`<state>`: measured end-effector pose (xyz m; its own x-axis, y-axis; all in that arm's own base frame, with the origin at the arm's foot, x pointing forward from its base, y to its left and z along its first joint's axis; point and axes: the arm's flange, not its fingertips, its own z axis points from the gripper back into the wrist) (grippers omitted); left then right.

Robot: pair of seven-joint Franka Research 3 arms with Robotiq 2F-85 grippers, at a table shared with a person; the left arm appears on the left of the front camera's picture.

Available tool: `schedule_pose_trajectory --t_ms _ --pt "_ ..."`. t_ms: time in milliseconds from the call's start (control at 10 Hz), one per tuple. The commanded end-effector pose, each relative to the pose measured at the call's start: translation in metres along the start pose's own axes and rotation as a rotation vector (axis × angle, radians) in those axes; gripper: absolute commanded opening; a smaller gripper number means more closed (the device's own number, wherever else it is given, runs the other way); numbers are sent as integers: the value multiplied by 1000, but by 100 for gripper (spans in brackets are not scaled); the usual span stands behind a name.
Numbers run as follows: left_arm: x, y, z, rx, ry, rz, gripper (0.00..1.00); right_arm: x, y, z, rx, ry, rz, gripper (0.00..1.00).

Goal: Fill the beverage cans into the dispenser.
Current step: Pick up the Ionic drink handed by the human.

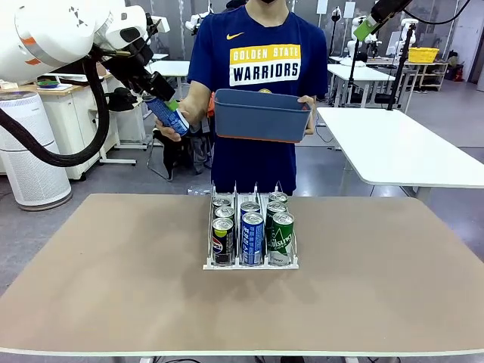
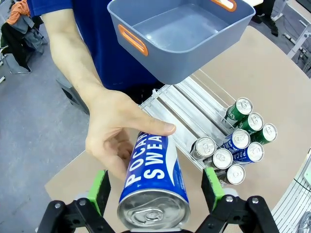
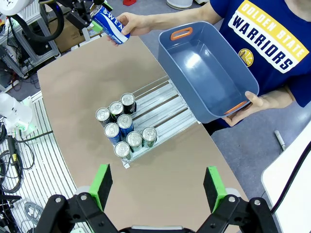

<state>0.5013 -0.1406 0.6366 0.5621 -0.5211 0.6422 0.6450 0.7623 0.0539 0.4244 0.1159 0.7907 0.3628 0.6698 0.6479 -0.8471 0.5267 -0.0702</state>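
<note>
The slim blue aluminium can with white print (image 2: 153,187) lies between the left end effector's (image 2: 154,188) spread green pads — silver top toward the wrist, person's hand (image 2: 114,141) gripping its far end — above the bench's far-left edge.

Cans (image 1: 250,227) in dispenser (image 1: 250,264) mid-table, bin (image 1: 261,115) held behind

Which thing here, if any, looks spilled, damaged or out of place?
Nothing stands out. The cans stand upright in tidy rows in the rack, and the blue can at the left gripper looks undented.
</note>
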Motion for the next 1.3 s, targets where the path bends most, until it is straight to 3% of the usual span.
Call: schedule_pose_trajectory --t_ms 0,100,200,300,400,500,1200 --pt "0 0 0 0 0 0 100 -1 0 0 1 1 -1 100" --pt "-2 2 0 18 23 -41 40 -1 0 0 1 1 -1 100" --pt "-2 3 1 18 28 -28 40 -1 0 0 1 1 -1 100" --pt "-2 2 2 23 32 -23 0 -1 0 0 1 1 -1 100" --pt "-2 1 2 23 33 -19 34 -1 0 0 1 1 -1 100" --pt "-2 2 2 24 33 -18 0 -1 0 0 1 1 -1 100" --pt "-3 -1 5 45 72 -13 0 -1 0 0 1 1 -1 100"
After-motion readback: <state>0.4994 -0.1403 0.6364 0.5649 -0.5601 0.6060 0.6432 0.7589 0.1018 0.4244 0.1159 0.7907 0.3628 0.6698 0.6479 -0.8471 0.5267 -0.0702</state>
